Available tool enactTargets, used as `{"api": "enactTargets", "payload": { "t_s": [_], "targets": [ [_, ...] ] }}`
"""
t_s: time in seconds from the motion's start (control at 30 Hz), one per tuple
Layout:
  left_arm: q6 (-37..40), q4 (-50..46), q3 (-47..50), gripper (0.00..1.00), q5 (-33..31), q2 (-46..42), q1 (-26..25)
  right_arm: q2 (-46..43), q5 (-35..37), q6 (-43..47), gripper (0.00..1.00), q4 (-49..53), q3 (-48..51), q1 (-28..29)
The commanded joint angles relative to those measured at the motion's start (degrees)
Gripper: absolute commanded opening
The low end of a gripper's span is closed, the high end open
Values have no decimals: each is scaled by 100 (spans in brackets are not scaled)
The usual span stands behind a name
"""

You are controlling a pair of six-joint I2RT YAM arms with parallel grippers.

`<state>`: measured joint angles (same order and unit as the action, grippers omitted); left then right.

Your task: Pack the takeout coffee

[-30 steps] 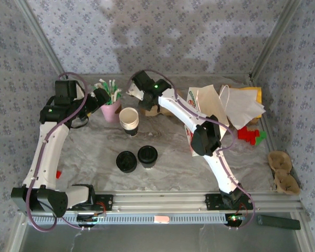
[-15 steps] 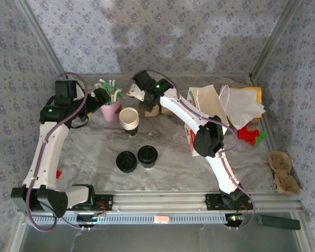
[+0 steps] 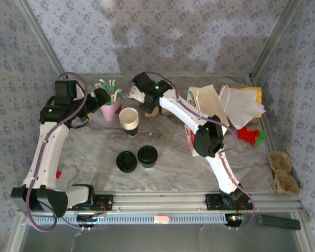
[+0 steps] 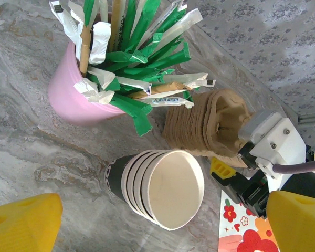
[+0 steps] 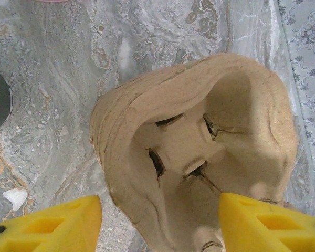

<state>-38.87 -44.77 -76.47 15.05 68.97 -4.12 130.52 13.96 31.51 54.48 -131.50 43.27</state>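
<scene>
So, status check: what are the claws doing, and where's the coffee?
Left gripper open, near the cup stack. Right gripper open, straddling the cardboard carriers. Takeout coffee untouched mid-table, lid pile beside it.

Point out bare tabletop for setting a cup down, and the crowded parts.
Free: the marble between the takeout coffee and the right arm; also the patch between the lid pile and the left arm. Crowded: the back edge, with pink cup, paper cup stack, carrier stack and paper bags.
</scene>
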Motion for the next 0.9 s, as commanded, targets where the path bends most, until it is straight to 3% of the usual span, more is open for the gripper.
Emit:
{"api": "enactTargets", "payload": {
  "t_s": [0.0,0.3,0.87],
  "targets": [
    [2,96,-162,100,77,-35,29,-18,154,-57,60,-93,-29,-9],
    [4,125,-156,100,68,-16,34,26,315,-86,54,-215,-17,-40],
    [-12,134,-182,100,107,-7,30,9,100,-220,9,-258,-72,-49]
  ]
}}
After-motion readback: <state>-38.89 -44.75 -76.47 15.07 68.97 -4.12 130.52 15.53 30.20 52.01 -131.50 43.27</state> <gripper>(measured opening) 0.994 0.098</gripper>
